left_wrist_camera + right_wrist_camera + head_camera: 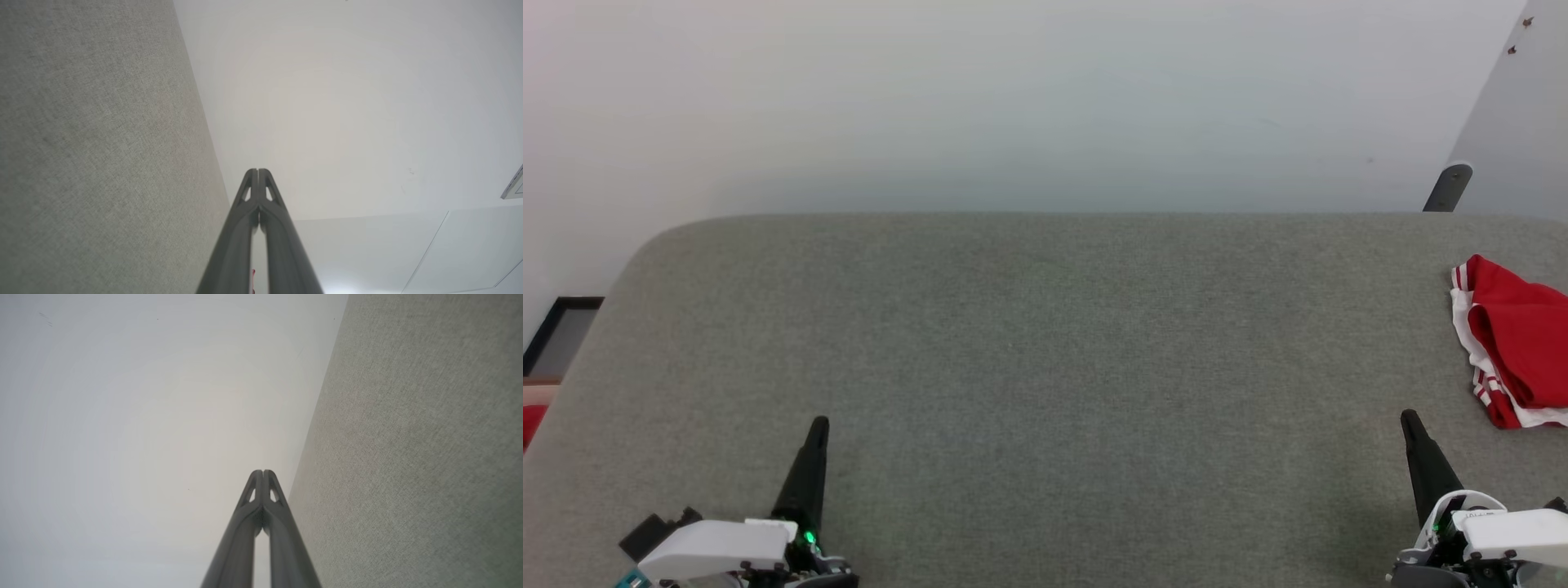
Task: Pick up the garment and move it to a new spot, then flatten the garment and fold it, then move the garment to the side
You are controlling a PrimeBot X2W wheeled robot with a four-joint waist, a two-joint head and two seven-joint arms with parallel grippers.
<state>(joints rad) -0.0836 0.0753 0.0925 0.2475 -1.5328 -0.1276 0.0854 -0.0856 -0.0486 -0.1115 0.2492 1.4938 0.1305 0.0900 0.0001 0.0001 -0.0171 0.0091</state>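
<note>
Grey table [1045,343]; head view: garment [1515,343] folded right; wrist views: wall [347,102].

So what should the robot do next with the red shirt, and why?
Probably nothing more with the garment. It lies folded near the right edge of the grey table, partly out of the head view. Both grippers are shut and apart from it, and the right one is far nearer than the left gripper.
</note>
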